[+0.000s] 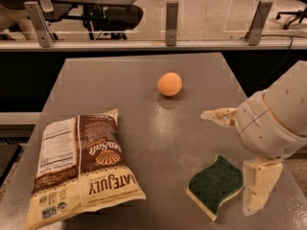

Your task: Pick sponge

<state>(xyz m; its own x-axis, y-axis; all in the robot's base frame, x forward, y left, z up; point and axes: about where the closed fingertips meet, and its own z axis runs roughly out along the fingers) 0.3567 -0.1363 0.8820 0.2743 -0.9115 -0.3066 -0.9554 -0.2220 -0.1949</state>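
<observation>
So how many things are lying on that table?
3: a chip bag front left, an orange ball toward the back, a sponge front right. The gripper hangs over the sponge, open. The arm may hide more.
</observation>
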